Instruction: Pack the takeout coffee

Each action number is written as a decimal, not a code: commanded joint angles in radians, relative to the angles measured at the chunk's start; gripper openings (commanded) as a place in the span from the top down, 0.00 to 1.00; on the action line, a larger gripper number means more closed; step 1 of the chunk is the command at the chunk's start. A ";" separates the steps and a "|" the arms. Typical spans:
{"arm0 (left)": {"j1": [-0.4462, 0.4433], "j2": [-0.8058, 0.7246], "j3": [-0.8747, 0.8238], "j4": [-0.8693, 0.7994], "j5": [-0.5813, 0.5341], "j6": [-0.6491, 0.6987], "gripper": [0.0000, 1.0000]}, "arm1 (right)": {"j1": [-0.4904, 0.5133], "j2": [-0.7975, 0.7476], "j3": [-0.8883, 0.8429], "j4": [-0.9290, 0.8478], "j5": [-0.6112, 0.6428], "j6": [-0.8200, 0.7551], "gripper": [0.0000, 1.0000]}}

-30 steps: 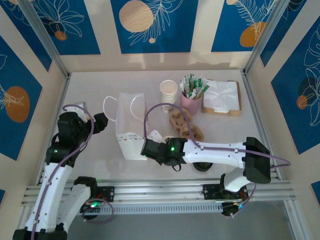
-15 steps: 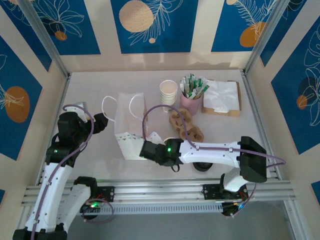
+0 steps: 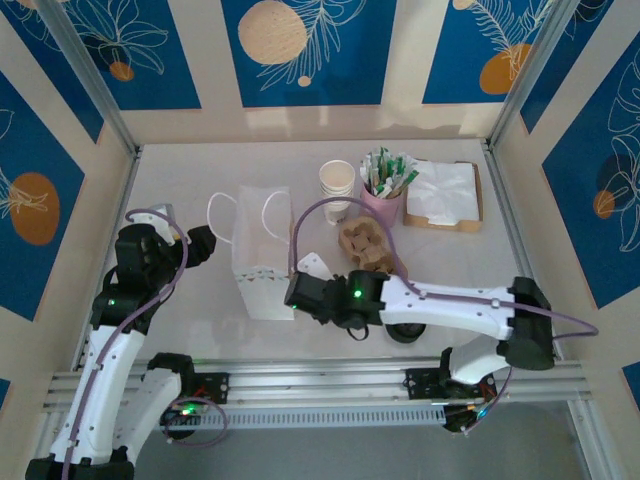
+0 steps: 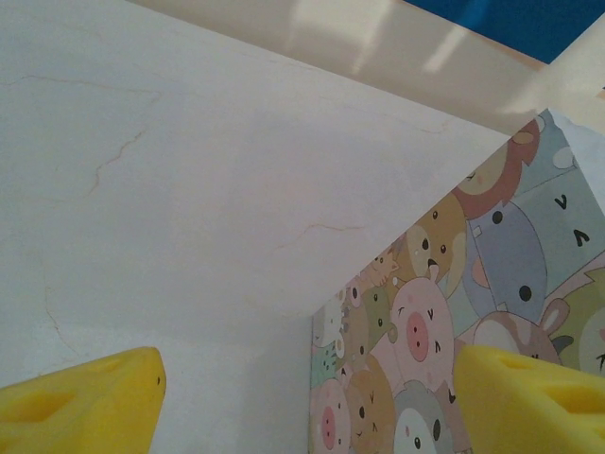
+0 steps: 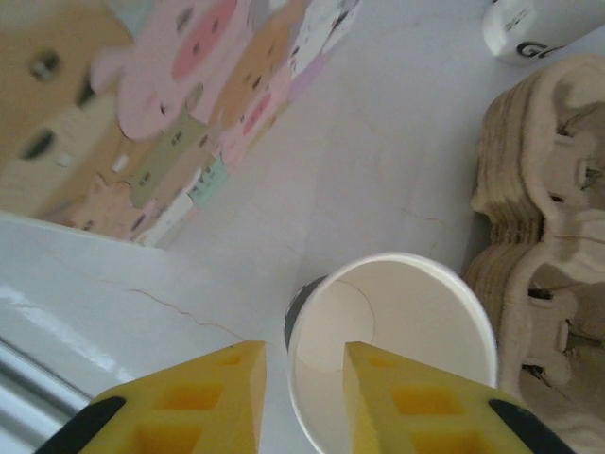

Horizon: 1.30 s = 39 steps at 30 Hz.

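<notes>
Landmark: paper bag (image 3: 262,250), white, flat-sided, with cartoon animals printed on one face.

Left gripper (image 4: 307,364) sits just left of the bag. Its yellow foam fingers (image 4: 85,402) are spread wide with nothing between them.

Right gripper (image 5: 302,352) sits just right of the bag. Jaws are narrowly parted above the near rim of the takeout cup (image 5: 397,331), wall not pinched.

The cup is smooth cream paper, round and open-topped. It stands between the bag and the lumpy moulded-pulp carrier (image 5: 539,218).

A dark letter "G", the rest cut off, on a white cup (image 5: 531,28)
</notes>
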<state>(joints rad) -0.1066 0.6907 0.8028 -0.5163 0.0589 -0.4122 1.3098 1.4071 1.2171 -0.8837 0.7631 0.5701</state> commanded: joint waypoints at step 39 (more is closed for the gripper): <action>0.011 0.031 -0.007 0.012 0.023 -0.012 0.20 | -0.512 -0.601 -0.446 -0.346 -0.385 0.852 0.13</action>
<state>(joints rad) -0.1066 0.7231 0.8028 -0.5152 0.0780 -0.4168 0.8059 0.8135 0.7891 -1.2572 0.4290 1.3739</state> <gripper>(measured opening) 0.800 0.869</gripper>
